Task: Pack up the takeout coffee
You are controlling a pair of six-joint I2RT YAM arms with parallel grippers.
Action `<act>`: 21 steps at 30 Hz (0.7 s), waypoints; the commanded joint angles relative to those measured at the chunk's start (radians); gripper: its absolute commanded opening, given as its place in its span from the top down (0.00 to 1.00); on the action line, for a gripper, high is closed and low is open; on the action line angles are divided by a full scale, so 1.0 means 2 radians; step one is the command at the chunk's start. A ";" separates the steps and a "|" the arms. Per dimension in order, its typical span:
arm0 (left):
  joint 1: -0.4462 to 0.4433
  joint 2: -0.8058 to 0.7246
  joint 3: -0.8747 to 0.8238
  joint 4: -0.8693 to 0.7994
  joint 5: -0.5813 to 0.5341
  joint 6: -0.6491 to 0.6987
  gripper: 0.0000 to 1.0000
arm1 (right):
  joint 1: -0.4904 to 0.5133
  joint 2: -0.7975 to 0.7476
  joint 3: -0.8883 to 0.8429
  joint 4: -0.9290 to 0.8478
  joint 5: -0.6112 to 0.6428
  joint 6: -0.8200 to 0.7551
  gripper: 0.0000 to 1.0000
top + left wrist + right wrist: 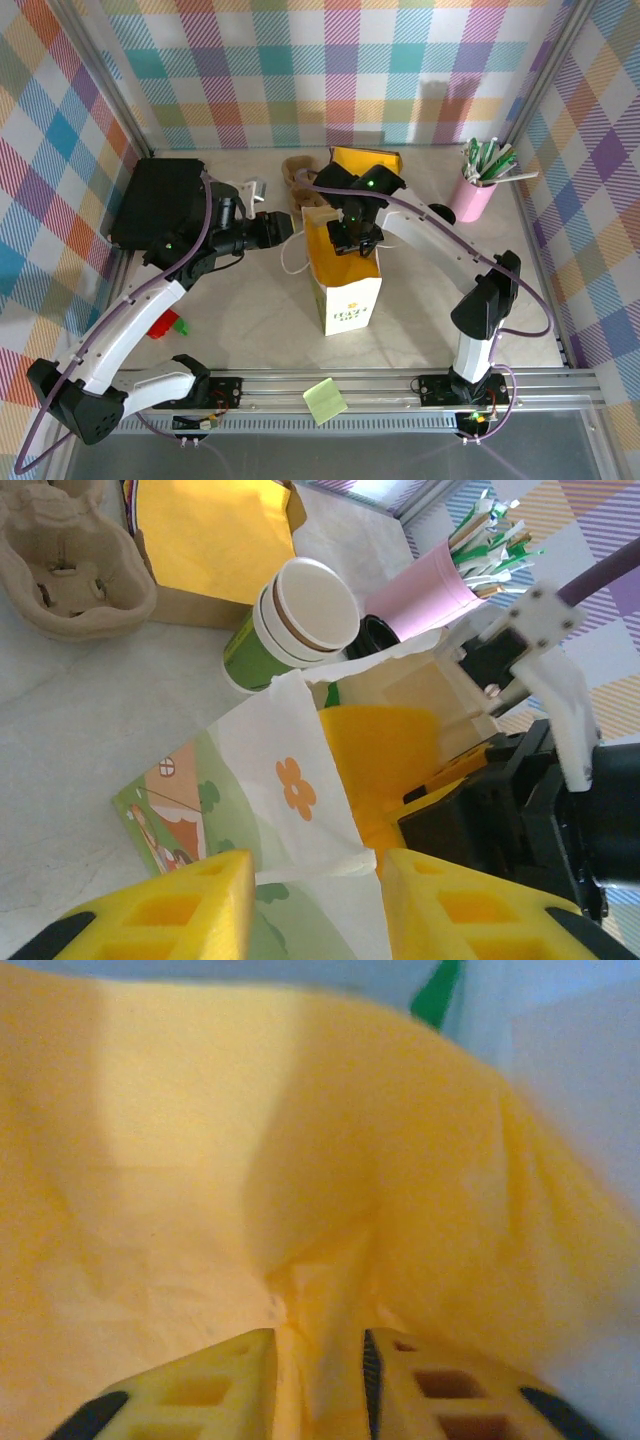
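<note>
- Right gripper (pixel 320 1348) was down inside the bag (pixel 290 780), its jaws part-way open and no longer pinching the crease of the yellow tissue (pixel 300 1160).
- Left gripper (pixel 318 860) sat at the bag's rim at 9 o'clock in the overhead view. Its jaws were part-way apart with nothing between them.
- I found the cup (pixel 300 620) standing upright on the table outside the bag. In the left wrist view it was at 11 o'clock from the bag's mouth and touching, or nearly touching, the far wall. It was empty, and a second rim showed below the top one.
- A pink straw cup (pixel 420 595) and a black lid (pixel 375 635) sat just beside it at 2 o'clock.
- My read was that I was on the lining step, seating the tissue in the bag, with the cup not yet packed.
- Next I would need to lift the right arm straight out without dragging the sheet. Then I would swing to the cup, grip it round its tapered side and lower it upright through the mouth, with the left side keeping the bag from tipping.
</note>
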 commanded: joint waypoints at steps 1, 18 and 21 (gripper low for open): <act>-0.004 -0.009 -0.004 0.000 -0.004 -0.002 0.62 | 0.007 -0.009 0.022 -0.004 0.002 -0.001 0.59; -0.004 -0.030 0.024 -0.022 -0.079 0.031 0.57 | 0.007 -0.124 0.025 0.104 -0.008 -0.088 0.43; -0.004 -0.041 0.037 -0.029 -0.130 0.041 0.49 | -0.001 -0.158 0.012 0.122 0.044 -0.134 0.32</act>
